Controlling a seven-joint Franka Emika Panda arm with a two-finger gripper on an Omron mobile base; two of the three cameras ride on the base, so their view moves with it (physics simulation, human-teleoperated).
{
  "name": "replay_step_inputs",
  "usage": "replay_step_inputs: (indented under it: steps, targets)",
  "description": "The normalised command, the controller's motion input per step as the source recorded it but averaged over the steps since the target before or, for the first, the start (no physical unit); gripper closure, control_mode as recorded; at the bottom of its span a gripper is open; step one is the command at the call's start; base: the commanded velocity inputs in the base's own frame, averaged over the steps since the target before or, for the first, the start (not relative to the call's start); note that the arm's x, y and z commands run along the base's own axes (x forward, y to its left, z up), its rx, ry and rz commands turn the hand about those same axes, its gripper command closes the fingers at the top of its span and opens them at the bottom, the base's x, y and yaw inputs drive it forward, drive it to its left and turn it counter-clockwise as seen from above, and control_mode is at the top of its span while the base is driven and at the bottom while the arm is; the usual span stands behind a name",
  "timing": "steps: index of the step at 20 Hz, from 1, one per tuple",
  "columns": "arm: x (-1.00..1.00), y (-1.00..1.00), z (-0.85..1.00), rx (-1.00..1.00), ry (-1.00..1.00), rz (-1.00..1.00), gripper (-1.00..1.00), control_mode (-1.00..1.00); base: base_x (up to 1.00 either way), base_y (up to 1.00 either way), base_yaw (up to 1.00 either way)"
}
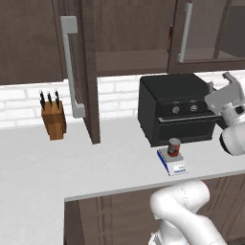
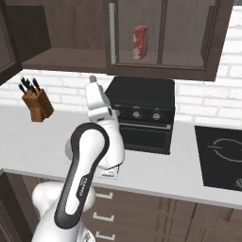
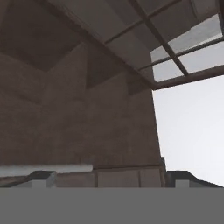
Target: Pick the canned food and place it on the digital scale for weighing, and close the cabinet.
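Observation:
The canned food (image 1: pixel 174 147), a short red-labelled can, stands upright on the digital scale (image 1: pixel 172 163), a small flat blue-edged plate on the counter in front of the black oven. A corner of the scale (image 2: pixel 110 174) peeks out beneath my arm. The dark wooden cabinet (image 1: pixel 143 43) hangs above, its left door (image 1: pixel 89 72) swung out edge-on with a long grey handle (image 1: pixel 70 67). My gripper (image 1: pixel 220 82) is raised above and right of the can, pointing upward, open and holding nothing. The gripper (image 2: pixel 94 81) rises in front of the oven's left side. Dark wood panels lie ahead of the open gripper (image 3: pixel 111 179).
The black oven (image 1: pixel 177 107) stands on the white counter (image 1: pixel 72 162) under the cabinet. A knife block (image 1: pixel 53 120) sits at the left by the brick wall. A red-and-white box (image 2: pixel 140 41) stands behind the glass door. A cooktop (image 2: pixel 222 156) lies at the right.

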Motion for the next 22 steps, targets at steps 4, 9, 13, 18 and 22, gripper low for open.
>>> replay_step_inputs:
  steps: [4, 9, 13, 18, 22]
  targets:
    - [-0.13, 0.01, 0.00, 0.20, -0.03, 0.12, -1.00, -1.00, 0.00, 0.00, 0.00]
    - [-0.01, 0.05, -0.11, 0.13, -0.01, 0.26, -1.00, -1.00, 0.00, 0.00, 0.00]
    - [-0.01, 0.15, -0.19, -0.01, -0.03, 0.22, -1.00, -1.00, 0.00, 0.00, 0.00]
    - [-0.03, 0.13, -0.25, -0.04, 0.00, 0.06, -1.00, -1.00, 0.00, 0.00, 0.00]
    - [-0.21, 0.19, -0.59, -0.03, -0.13, 0.02, -1.00, -1.00, 0.00, 0.00, 0.00]
